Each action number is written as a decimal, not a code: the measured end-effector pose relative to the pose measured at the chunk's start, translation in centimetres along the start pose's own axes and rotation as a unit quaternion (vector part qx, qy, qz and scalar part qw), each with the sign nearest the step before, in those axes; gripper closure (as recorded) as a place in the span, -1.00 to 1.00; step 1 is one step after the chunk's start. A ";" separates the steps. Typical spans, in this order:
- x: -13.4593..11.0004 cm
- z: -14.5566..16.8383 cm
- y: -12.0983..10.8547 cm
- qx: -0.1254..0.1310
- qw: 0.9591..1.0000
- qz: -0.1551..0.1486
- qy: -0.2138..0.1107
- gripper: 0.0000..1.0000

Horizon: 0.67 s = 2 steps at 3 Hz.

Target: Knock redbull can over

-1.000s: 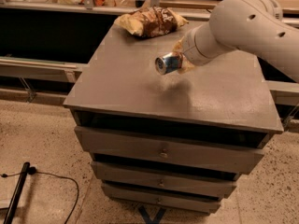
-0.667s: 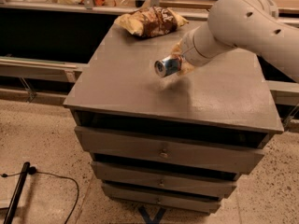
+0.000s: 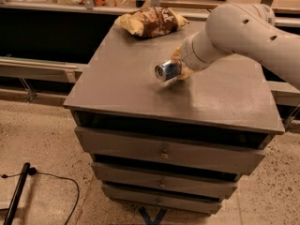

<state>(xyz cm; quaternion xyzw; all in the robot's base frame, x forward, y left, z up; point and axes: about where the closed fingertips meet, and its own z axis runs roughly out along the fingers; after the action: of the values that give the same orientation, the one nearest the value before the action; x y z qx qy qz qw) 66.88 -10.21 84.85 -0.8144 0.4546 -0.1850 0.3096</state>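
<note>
Tool (image 3: 182,68) sits at the end of the pale arm (image 3: 243,29), which reaches in from the far right side, low over the middle of the worktop (image 3: 140,93). It's right up against the redbull can (image 3: 168,71). Only a bit of tan shows behind the can, so whether the tool is clenched on it, merely pressed against it, or released: can't tell.

The can is no longer upright. Its axis is approx level, w/ the round silver end facing the near-left corner of the worktop and the blue body running back into the tool. There's a dark shadow on the worktop just below it. Whether it rests on the surface or hangs slightly clear: can't tell.

Further out, a brown-and-yellow snack bag (image 3: 151,21) lies at the far edge, well apart from the can. Drawers (image 3: 164,153) are below the worktop, and a thin cable (image 3: 56,182) lies on the floor at the near left.

Step in hand, as I judge it: releasing the can, since the can is already on its side. Next move calls for the tool to part from the can w/o dragging or lifting it, leaving it flat on the worktop. Watch for roll: a slim round can may run toward an edge if nudged sideways, so back off along the can's axis, slow.
</note>
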 end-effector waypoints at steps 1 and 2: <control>0.2 0.1 0.0 0.007 1.000 0.001 0.005 -0.31; 0.3 0.1 0.1 0.009 1.000 0.004 0.006 -0.77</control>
<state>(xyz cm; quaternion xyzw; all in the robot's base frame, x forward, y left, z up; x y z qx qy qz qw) 67.04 -10.43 84.76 -0.8088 0.4578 -0.1928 0.3148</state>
